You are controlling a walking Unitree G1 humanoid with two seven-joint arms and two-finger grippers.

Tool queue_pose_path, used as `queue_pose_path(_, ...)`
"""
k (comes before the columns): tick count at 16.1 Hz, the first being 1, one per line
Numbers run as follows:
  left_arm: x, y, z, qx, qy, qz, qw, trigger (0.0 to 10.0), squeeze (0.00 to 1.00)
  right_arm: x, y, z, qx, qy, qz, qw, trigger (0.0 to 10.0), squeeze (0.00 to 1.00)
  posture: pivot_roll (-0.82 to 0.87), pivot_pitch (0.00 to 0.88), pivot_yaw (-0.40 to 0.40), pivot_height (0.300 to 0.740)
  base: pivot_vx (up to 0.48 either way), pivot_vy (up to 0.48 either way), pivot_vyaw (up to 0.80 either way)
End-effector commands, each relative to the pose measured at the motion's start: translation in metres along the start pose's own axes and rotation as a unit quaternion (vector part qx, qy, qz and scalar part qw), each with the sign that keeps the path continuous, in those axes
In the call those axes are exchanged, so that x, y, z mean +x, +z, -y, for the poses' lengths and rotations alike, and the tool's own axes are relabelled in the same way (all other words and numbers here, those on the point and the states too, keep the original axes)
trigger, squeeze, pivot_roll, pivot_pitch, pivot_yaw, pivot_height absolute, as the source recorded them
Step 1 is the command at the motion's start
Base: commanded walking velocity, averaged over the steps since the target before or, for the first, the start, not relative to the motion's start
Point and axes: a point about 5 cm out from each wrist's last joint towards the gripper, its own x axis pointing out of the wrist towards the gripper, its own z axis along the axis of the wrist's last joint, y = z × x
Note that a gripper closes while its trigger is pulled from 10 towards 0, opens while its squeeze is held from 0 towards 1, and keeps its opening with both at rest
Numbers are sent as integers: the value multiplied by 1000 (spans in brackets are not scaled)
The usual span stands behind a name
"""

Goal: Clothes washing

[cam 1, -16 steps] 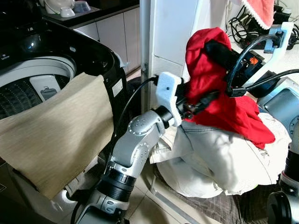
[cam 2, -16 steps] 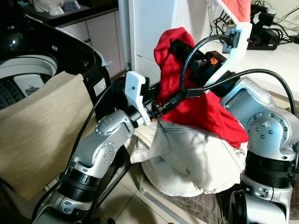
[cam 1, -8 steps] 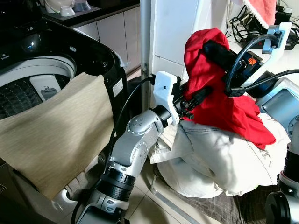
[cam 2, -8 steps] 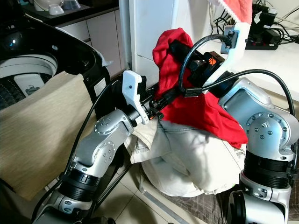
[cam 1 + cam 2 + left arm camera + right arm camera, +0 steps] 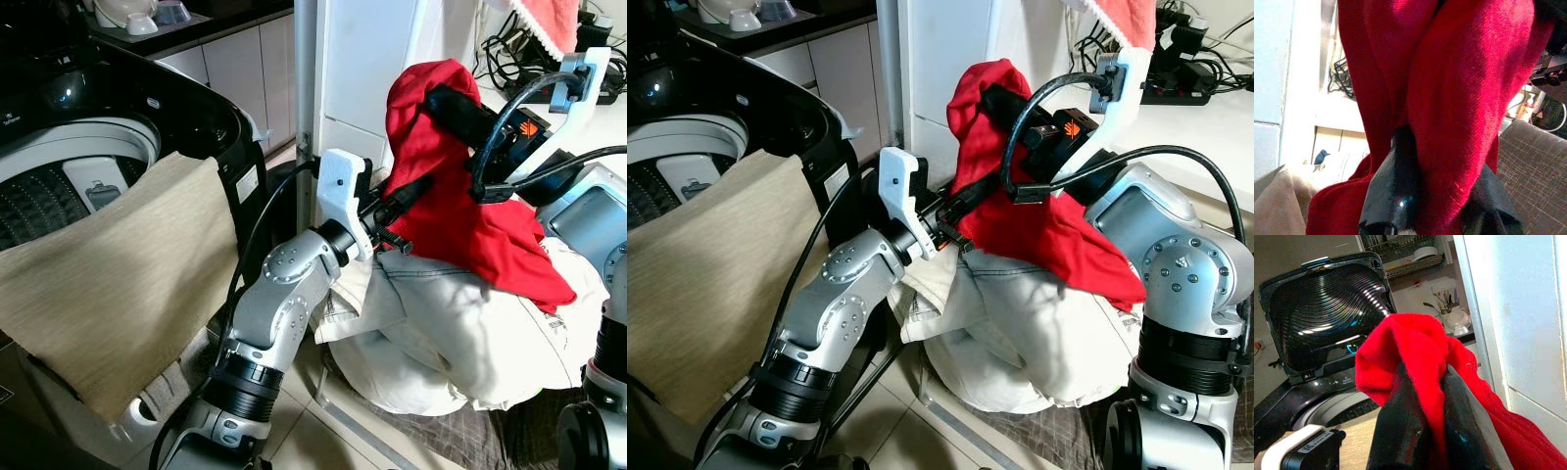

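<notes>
The wash is partly loaded at best. A beige cloth lies draped over the front rim of the open washing machine, half in and half hanging outside, and the drum behind it looks otherwise bare as far as can be seen. A red garment is held up in the air above a heap of pale laundry on a fabric-covered seat beside the machine, so it is not yet in the drum, and the pale heap is left to do as well.

The right pincer is clenched on the top of the red garment: in its wrist view the cloth is bunched over and between both black fingers, with the machine's raised lid beyond. The left pincer reaches into the lower folds of the same garment; its two fingers sit on either side of a fold, narrowly parted, and it seems to be gripping that fold, though the cloth hides the tips.
</notes>
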Motion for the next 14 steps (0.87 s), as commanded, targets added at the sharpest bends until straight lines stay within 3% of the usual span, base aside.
queue_pose_path(1,-1,0,-1,-6,3,5,1000,0,0,-1,4,-5,-16,7,3,1000,0,0,-86,0,31,740,0,0,0)
queue_pose_path(4,-1,2,-3,-7,9,11,1000,0,0,-1,3,-5,-15,7,3,1000,0,0,-86,0,32,740,0,0,0)
queue_pose_path(5,-2,5,-6,-7,18,18,1000,0,0,-1,3,-5,-9,7,1,1000,6941,1000,-86,0,33,740,0,0,0)
queue_pose_path(6,-3,7,-8,-4,24,21,999,0,0,-1,2,-6,10,17,4,1000,10000,1000,-85,0,33,740,0,0,0)
queue_pose_path(8,-8,19,-24,16,48,31,998,0,0,-3,1,-6,15,17,-6,1000,10000,1000,-84,0,35,740,0,0,0)
queue_pose_path(9,-15,36,-43,39,76,44,995,0,0,-6,0,-5,-4,5,-18,1000,10000,1000,-81,0,35,740,0,0,0)
queue_pose_path(10,-19,44,-52,51,90,49,993,0,0,-7,-1,-5,-11,0,-25,1000,10000,1000,-80,0,35,740,0,0,0)
queue_pose_path(11,-25,65,-67,84,115,62,988,0,0,-9,-1,-8,-16,8,-30,999,10000,0,-77,0,38,740,0,0,0)
queue_pose_path(12,-28,78,-75,102,129,71,984,0,0,-10,-2,-9,-20,11,-33,999,10000,0,-76,0,39,740,0,0,0)
queue_pose_path(14,-40,149,-109,207,202,116,950,0,0,-12,-4,-11,-44,12,-44,998,10000,0,-73,0,40,740,0,0,0)
